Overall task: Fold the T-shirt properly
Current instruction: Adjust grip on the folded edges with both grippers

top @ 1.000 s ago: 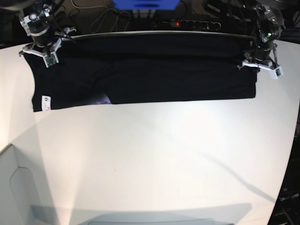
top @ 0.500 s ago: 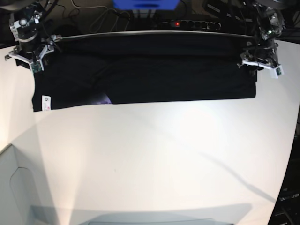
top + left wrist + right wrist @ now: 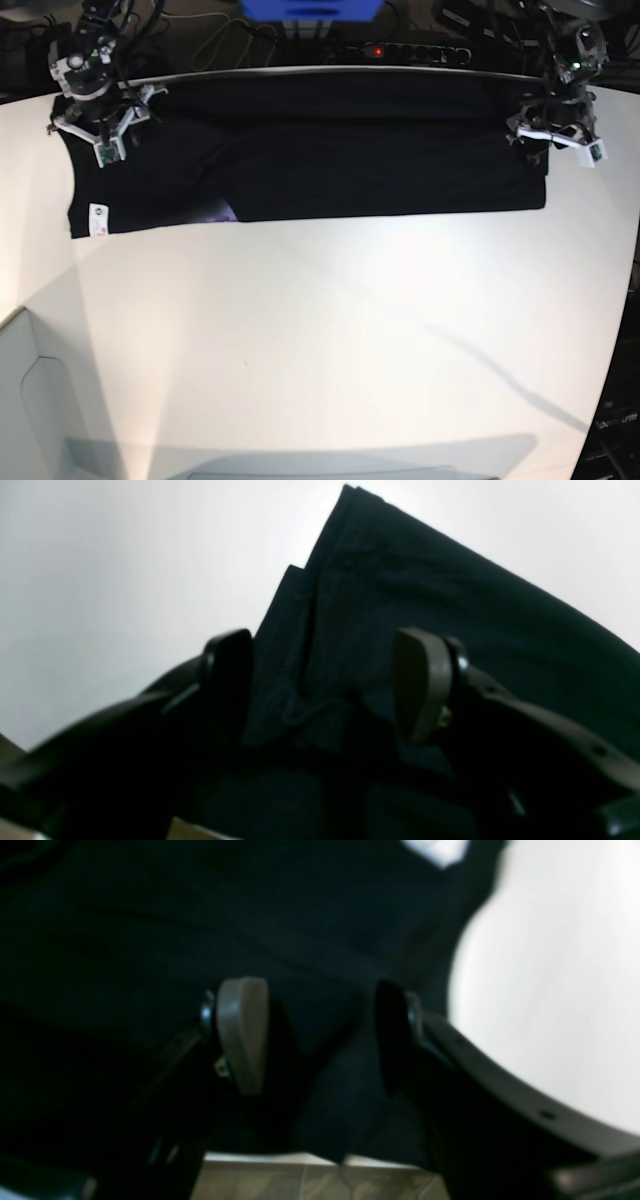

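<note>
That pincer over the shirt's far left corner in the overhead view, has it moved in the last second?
Yes. The right pincer swung out left toward the table edge, then came back right over the T-shirt, judged against the shirt's white tag.

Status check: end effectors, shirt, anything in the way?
Left end effector open over shirt hem. Right end effector open over shirt's other end. Shirt lies folded in a band along table far edge. Nothing blocking.

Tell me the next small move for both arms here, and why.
Probably close both grippers on the far edge. The left gripper and right gripper both stand open with the T-shirt fabric between their fingers, and the shirt lies flat in a band along the table's far side.
</note>
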Motion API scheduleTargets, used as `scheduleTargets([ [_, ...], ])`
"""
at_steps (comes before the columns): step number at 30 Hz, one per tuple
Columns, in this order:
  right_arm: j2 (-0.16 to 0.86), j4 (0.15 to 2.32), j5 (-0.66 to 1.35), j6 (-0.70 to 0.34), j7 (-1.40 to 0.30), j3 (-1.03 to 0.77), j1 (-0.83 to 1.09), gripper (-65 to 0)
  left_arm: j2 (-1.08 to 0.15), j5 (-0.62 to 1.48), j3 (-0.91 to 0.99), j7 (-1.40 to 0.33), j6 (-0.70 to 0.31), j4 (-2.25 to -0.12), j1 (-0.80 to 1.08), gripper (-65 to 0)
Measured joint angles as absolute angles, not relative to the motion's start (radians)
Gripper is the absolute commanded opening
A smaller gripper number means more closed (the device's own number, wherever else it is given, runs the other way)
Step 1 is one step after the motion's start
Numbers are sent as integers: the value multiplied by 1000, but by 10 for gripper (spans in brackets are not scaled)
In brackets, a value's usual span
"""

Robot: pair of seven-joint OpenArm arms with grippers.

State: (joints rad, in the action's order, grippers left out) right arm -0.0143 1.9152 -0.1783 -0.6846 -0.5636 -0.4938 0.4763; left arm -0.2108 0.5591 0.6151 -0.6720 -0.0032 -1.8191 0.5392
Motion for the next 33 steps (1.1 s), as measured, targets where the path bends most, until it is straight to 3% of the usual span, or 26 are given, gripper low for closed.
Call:
scheduleTargets([
  [19,-8,1832,-176,-684,-549,-496,447,-307,-216,559,614,-620,-7,-1645,537,-236],
  [21,-8,1832,-176,-684,-549,-496,447,-307,-216,558,616,-620,-7,-1638,536,-267],
  [26,-8,1832,-176,-684,-549,-496,447,-307,-216,556,618,-610,-7,-1625,534,-442],
  [33,-8,1832,-176,-684,-549,-496,447,-307,-216,560,617,-620,-7,-1623,517,-522],
])
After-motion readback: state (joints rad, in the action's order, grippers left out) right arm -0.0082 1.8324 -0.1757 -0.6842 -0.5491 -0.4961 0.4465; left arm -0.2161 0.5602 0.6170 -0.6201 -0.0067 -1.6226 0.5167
